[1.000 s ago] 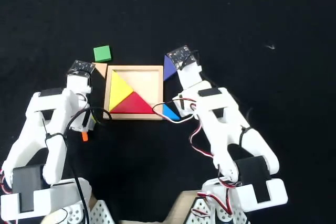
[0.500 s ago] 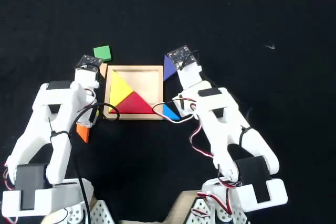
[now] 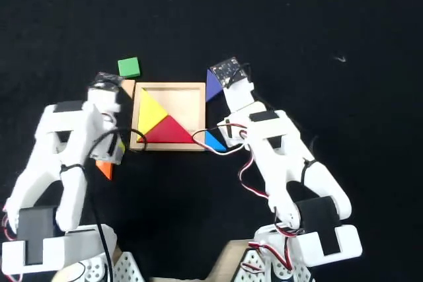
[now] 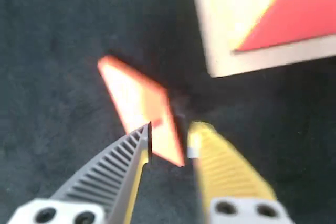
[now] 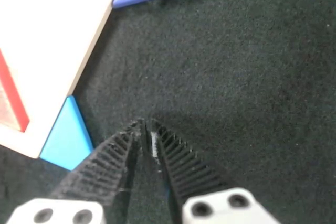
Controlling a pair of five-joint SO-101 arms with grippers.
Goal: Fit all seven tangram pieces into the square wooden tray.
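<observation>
The square wooden tray (image 3: 169,88) holds a yellow triangle (image 3: 151,113) and a red triangle (image 3: 170,130). An orange piece (image 4: 139,106) lies on the black table just left of the tray's near corner, also visible as the orange piece (image 3: 104,168). My left gripper (image 4: 170,137) is open, and its fingers straddle that piece's end. My right gripper (image 5: 144,127) is shut on nothing, low over the table beside the light blue triangle (image 5: 67,135). A dark blue triangle (image 3: 213,86) lies at the tray's far right corner.
A green square (image 3: 129,67) sits beyond the tray's far left corner, with a tan piece (image 3: 127,86) against that corner. Black cloth stretches wide to the right and far side. Both arms' cables hang near the tray's front edge.
The left arm has shifted near the tray's left side, and more of the orange piece shows beneath it than a second ago. The right arm has kept still.
</observation>
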